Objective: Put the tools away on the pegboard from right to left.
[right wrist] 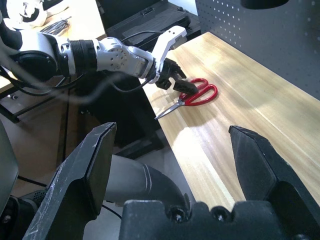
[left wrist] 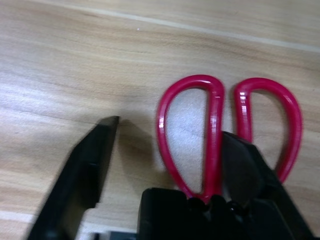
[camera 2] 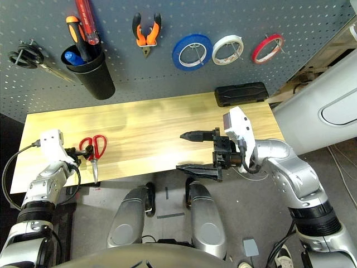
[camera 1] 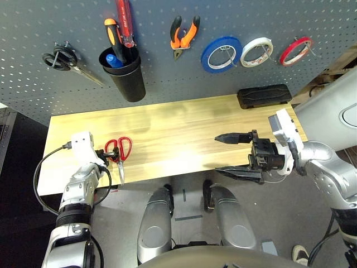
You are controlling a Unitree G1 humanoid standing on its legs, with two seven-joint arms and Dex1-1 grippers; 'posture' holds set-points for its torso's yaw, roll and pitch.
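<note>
The red-handled scissors [camera 1: 119, 149] lie flat on the wooden table [camera 1: 167, 134] near its front left corner, blades pointing toward the front edge. My left gripper [left wrist: 172, 130] is open at the handles, one finger [left wrist: 95, 155] on bare wood and the other [left wrist: 245, 160] over the bar between the two loops. My right gripper [camera 1: 218, 154] hangs open and empty over the table's front right. On the pegboard [camera 1: 167, 11] hang the thin red tape ring [camera 1: 295, 50] and the orange-and-black pliers [camera 1: 184, 34]. The red-handled screwdriver [camera 1: 125, 22] stands in the black cup [camera 1: 124, 70].
Blue tape [camera 1: 221, 54] and white tape [camera 1: 256, 52] hang between the pliers and the red ring. Black-handled scissors [camera 1: 67, 60] hang at the board's left. An orange-and-black screwdriver [camera 1: 113, 33] shares the cup. A black case [camera 1: 264, 95] lies at the table's back right.
</note>
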